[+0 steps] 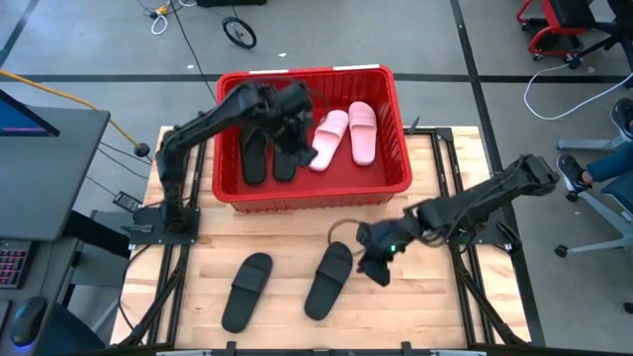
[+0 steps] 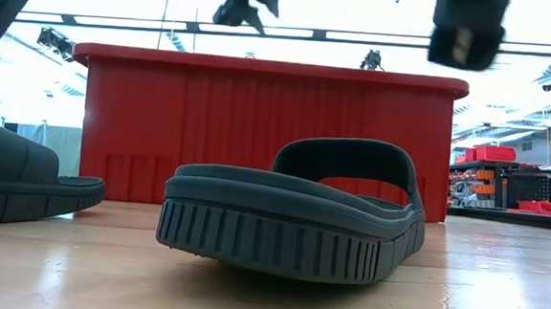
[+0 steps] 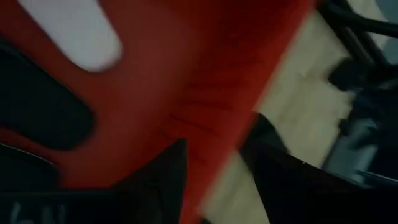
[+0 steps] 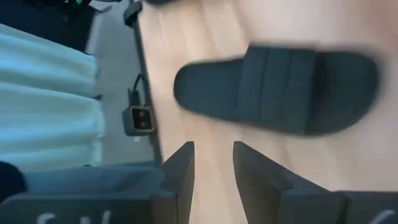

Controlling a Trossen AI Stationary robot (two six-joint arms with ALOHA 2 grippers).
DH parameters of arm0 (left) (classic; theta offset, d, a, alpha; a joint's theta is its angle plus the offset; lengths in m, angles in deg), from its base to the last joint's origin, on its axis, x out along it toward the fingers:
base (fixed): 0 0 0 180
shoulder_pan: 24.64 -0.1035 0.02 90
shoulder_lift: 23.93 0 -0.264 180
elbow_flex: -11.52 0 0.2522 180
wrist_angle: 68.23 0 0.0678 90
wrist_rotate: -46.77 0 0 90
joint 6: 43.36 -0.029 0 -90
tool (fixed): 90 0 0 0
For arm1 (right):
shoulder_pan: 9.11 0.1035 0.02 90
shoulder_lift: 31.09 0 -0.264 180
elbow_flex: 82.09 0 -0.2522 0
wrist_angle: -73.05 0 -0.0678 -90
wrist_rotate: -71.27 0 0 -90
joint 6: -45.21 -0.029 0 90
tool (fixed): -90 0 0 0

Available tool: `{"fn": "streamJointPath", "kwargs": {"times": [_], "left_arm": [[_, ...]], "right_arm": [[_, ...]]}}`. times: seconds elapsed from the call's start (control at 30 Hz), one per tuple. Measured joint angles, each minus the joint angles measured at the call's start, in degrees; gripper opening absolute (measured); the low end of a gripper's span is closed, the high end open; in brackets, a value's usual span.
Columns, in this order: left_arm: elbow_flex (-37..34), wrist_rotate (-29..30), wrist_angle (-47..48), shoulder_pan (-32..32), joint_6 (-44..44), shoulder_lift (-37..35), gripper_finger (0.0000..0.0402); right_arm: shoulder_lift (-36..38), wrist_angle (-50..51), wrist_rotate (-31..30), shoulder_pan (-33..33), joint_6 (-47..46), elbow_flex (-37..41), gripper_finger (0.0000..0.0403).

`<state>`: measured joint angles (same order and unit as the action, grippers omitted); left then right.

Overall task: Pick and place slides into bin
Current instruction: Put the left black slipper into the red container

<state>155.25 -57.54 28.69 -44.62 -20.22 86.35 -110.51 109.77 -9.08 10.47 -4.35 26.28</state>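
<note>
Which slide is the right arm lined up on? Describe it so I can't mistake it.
Start at the large red plastic crate and drop to the wooden table in front of it, where two matte black slip-on slides lie. The one meant lies beside the right pincer, whose fingers are open; the other black slide lies farther left.

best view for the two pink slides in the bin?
High view: both pink slides lie whole in the bin, side by side, right of two black ones. Left wrist view catches only a pale blurred end of one. Low view: the bin wall hides them. Right wrist view: not in frame.
</note>
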Motion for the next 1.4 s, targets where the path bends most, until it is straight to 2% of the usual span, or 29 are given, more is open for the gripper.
{"fn": "streamJointPath", "kwargs": {"times": [0.13, 0.27, 0.37, 0.47, 0.53, 0.7, 0.8, 0.9, 0.93, 1.03, 1.27, 1.33, 1.4], "left_arm": [[-0.02, 0.16, 0.32, 8.6, 10.88, -0.57, 0.0167], [-0.04, 0.96, 1.67, 20.54, 19.55, -0.57, 0.0156], [-0.07, 4.22, 0.95, 30.49, 24.92, -0.57, 0.0147], [-0.09, 11.79, -2.28, 40.58, 36.39, -0.57, 0.0137], [-0.11, 19.13, -5.47, 46.97, 47.77, -0.57, 0.013], [-0.04, 44.14, -9.63, 60.45, 77.86, 2.52, 0.0119], [-0.04, 50.88, -7.64, 65.63, 90.06, 6.85, 0.0113], [-0.09, 51.04, -3.14, 68.05, 104.87, 12.52, 0.011], [-0.17, 49.88, -2.01, 68.24, 107.01, 14.32, 0.011], [-0.2, 40.01, -1.86, 67.28, 107.76, 18.27, 0.0118], [-0.17, 19.87, 6.95, 65.74, 108.26, 24.71, 0.0153], [-0.11, 17.75, 6.79, 65.75, 108.12, 25.04, 0.0161], [-0.15, 19.0, 6.81, 65.89, 108.12, 25.32, 0.0166]], "right_arm": [[0.0, -10.28, -1.69, 2.94, -7.78, 8.91, 0.0116], [0.0, -10.91, -5.3, 4.96, -14.33, 13.52, 0.0116], [0.0, -11.08, -6.88, 5.81, -16.25, 14.93, 0.0116], [0.0, -11.05, -7.45, 5.85, -15.95, 15.06, 0.0116], [0.0, -11.04, -7.53, 5.67, -14.15, 14.5, 0.0116], [0.0, -11.06, -7.61, 5.2, -10.37, 12.64, 0.0116], [0.0, -11.09, -7.69, 5.2, -9.21, 11.62, 0.0116], [0.0, -11.07, -7.67, 5.66, -7.86, 10.53, 0.0116], [0.0, -11.06, -7.67, 5.93, -7.45, 10.2, 0.0116], [0.0, -11.08, -7.65, 6.97, -5.84, 9.44, 0.0116], [0.0, -11.01, -7.67, 9.33, -4.52, 9.38, 0.0116], [0.0, -11.04, -7.69, 10.23, -4.67, 9.38, 0.0116], [0.0, -11.02, -7.67, 10.99, -4.59, 9.38, 0.0116]]}}
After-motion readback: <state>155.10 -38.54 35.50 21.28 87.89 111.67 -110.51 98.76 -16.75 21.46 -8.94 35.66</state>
